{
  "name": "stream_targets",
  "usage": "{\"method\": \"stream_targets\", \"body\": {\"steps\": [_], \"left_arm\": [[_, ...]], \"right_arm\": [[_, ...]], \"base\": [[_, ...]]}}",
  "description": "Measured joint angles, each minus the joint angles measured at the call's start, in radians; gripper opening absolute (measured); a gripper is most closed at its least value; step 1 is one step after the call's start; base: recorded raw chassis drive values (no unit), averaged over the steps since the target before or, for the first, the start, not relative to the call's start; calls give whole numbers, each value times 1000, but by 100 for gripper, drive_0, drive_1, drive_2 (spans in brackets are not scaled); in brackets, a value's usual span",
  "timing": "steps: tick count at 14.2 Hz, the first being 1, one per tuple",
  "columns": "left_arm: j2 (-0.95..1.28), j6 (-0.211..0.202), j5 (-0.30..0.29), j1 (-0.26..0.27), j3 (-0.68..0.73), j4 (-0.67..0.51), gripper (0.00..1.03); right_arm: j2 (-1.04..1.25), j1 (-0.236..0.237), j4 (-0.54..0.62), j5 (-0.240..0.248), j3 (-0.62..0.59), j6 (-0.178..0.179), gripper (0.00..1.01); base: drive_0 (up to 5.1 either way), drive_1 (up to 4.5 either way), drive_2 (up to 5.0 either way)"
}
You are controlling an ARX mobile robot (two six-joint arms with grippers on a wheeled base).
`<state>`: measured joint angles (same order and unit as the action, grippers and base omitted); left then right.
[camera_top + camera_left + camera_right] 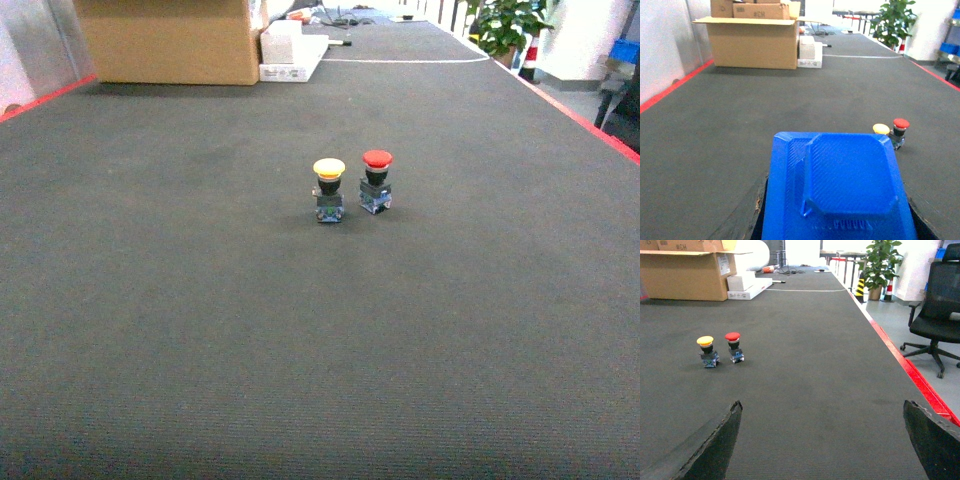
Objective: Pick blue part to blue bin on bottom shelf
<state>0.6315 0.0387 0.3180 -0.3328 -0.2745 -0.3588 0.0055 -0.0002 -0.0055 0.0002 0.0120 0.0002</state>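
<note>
Blue part [840, 185] sits between the left jaws, which are clenched on it and hold it above the dark floor mat [200, 330]. The right jaws [822, 440] are spread wide with nothing between them. Beyond the blue part, to its right, stand a yellow push button [329, 189] and, just beside it, a red push button [376, 181]. Far behind them is a cardboard box [170, 40].

Yellow button [328, 189] beside red button [376, 181]
</note>
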Motion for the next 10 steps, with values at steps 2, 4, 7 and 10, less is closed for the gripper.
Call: {"method": "stream_targets", "body": {"steps": [2,4,7,10], "left_arm": [[-249,9,112,-77,5,193,45],[-353,10,147,-108,16,249,45],[-334,33,139,-77,34,264,45],[-337,37,138,-78,34,262,45]], "right_arm": [[0,0,0,0,0,0,98],[0,0,0,0,0,0,98],[0,0,0,0,0,0,98],[0,0,0,0,0,0,98]], "base": [[0,0,0],[0,0,0],[0,0,0],[0,0,0]]}}
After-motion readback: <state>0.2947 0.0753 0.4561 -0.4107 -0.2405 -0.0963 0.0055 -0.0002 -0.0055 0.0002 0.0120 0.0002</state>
